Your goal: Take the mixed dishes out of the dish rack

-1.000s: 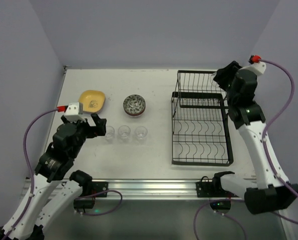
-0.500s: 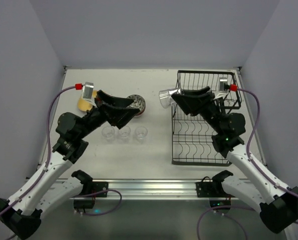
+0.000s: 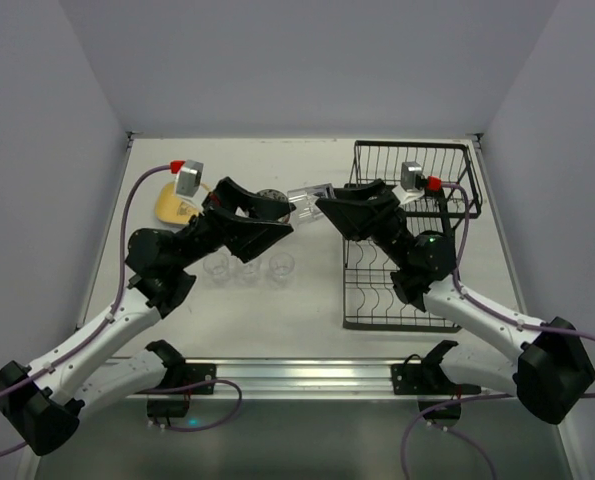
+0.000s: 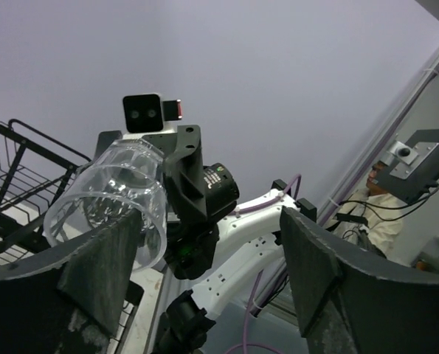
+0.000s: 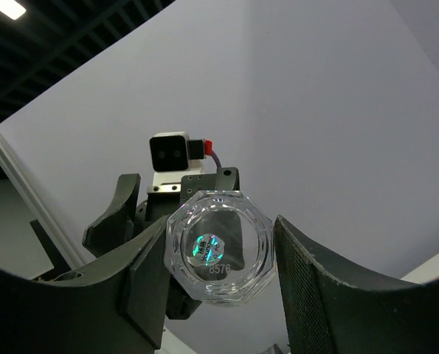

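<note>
Above the white counter, the right gripper clamps a clear glass with a faceted octagonal base, held sideways left of the black wire rack. The left gripper stands open at its mouth.

Bright even overhead light, soft shadows, pics sharp.

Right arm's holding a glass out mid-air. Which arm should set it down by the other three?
Left. Its open jaws are right at the glass held out by the right arm, and the three other glasses stand on its side.
</note>
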{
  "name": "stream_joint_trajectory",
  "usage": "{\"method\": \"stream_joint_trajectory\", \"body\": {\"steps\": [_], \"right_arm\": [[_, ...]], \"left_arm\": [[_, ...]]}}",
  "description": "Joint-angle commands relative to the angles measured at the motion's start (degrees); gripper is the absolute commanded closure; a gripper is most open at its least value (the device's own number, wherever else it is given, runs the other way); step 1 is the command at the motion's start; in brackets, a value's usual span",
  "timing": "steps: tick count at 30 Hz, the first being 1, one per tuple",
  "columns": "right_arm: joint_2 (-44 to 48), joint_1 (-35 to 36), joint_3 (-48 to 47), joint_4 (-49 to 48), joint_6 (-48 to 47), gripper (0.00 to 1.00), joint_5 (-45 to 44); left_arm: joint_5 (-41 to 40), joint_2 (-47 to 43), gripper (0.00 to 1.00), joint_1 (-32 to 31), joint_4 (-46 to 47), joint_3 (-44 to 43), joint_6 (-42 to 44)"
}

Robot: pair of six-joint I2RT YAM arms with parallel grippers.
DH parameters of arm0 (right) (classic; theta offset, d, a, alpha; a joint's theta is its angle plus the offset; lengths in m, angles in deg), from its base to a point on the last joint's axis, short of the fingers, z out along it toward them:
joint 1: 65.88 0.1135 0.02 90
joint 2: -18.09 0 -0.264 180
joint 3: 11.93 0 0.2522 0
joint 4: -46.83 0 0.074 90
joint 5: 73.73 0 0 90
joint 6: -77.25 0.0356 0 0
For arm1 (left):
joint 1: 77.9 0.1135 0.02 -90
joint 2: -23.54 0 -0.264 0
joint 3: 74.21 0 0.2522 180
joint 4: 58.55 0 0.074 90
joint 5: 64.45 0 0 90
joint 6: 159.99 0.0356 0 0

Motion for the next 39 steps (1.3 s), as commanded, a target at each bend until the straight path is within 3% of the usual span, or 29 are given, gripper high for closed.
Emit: {"method": "stream_joint_trajectory", "body": {"steps": [1,4,6,8,13,14,15,19,20,21,22,23,24,26,29,32,33,35,36,38,39], "right_arm": [[-0.83,1.4,-3.06,-8.09,-0.22,1.0,-0.85],[-1.36,2.54,-3.59,-6.95,-1.88,1.0,-1.11],[-1.8,2.89,-3.51,-6.86,-2.41,1.0,-1.38],[-2.15,3.24,-3.42,-7.65,-2.5,1.0,-1.2],[-2.5,4.56,-3.24,-7.56,-3.91,1.0,-1.38],[-2.5,4.65,-3.15,-7.48,-4.26,1.0,-1.29],[-2.5,4.91,-3.07,-7.48,-4.52,1.0,-1.38],[-2.24,5.09,-2.45,-8.0,-5.49,1.0,-1.55],[-2.06,5.09,-1.84,-8.0,-5.75,0.96,-1.55],[-1.71,5.09,-1.57,-7.74,-6.02,0.56,-1.73],[-0.84,5.09,-1.22,-6.7,-7.06,0.38,-2.34],[-0.48,5.01,-1.05,-5.99,-7.59,0.13,-2.52],[-0.05,5.0,-0.78,-5.11,-8.21,0.01,-2.69],[1.36,5.0,-0.61,-1.86,-9.88,0.01,-4.18],[4.61,4.92,0.27,5.25,-13.57,0.01,-8.92],[9.34,4.74,0.19,17.71,-19.01,0.01,-15.75],[10.58,4.74,-0.34,22.36,-20.42,0.01,-18.31],[12.87,4.74,-3.22,36.68,-23.94,0.01,-25.85],[14.62,4.74,-4.37,41.69,-24.99,0.01,-28.16],[15.86,4.74,-7.54,53.83,-27.28,0.01,-34.64],[16.91,4.74,-8.42,57.44,-27.81,0.01,-36.6]], "left_arm": [[1.88,0.52,0.24,-0.63,5.63,-0.16,-1.99],[1.88,1.23,0.41,-0.81,5.81,0.01,-2.16],[1.88,1.4,0.63,-0.89,6.07,0.1,-2.25],[1.71,1.32,0.76,-0.89,6.07,0.1,-2.25],[1.36,1.76,0.85,-0.89,4.93,-0.07,-1.55],[1.18,1.93,0.97,-0.89,4.67,-0.16,-1.46],[1.09,2.02,1.0,-0.89,3.53,-0.34,-0.85],[0.13,1.93,1.0,-0.89,0.28,-0.95,1.7],[-0.31,1.32,1.0,-0.89,-1.21,-1.21,2.75],[-1.71,0.8,1.0,-0.89,-4.7,-1.65,4.93],[-2.51,0.18,1.0,-0.89,-6.39,-1.74,6.0],[-3.38,-1.22,1.0,-0.89,-7.98,-1.74,8.01],[-5.65,-1.93,1.0,-0.89,-11.3,-1.83,8.99],[-8.13,-3.95,1.0,-0.89,-14.74,-2.36,11.01],[-15.85,-6.06,1.0,-0.89,-31.21,-5.86,17.59],[-29.81,-5.72,1.0,-0.89,-45.28,-12.16,22.25],[-40.2,-4.84,1.0,-0.89,-56.31,-14.38,23.4],[-51.07,0.23,1.0,-0.63,-72.92,-21.12,24.64],[-58.95,2.26,1.0,-0.28,-77.29,-22.91,25.17],[-61.05,9.03,1.0,4.78,-87.21,-26.42,27.79],[-55.57,10.71,1.0,8.04,-88.57,-26.62,29.72]]}}
